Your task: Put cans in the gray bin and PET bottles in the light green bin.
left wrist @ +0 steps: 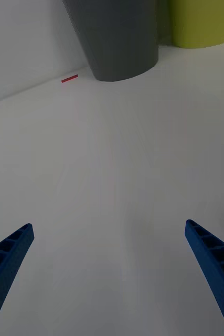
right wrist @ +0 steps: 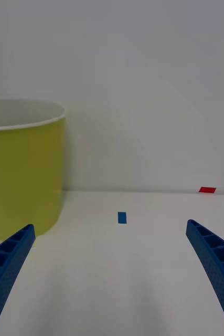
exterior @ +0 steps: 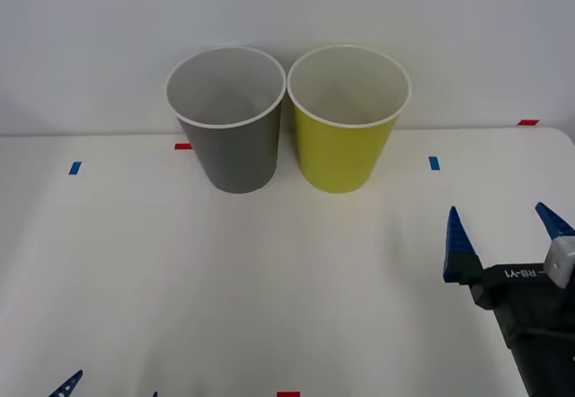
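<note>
left gripper [exterior: 108, 386]: fingertips alone clear the front view's bottom edge | right gripper [exterior: 508, 228]: arm cut by the right and bottom edges | green bin [right wrist: 22, 173]: cut by the right wrist view's edge | gray bin [left wrist: 117, 39]: rim cut off in the left wrist view, bin floors hidden

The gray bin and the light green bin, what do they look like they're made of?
The gray bin and the light green bin both look like coated paper cups: matte colored outsides, white insides and thin white rolled rims. Thin plastic can't be ruled out.
</note>
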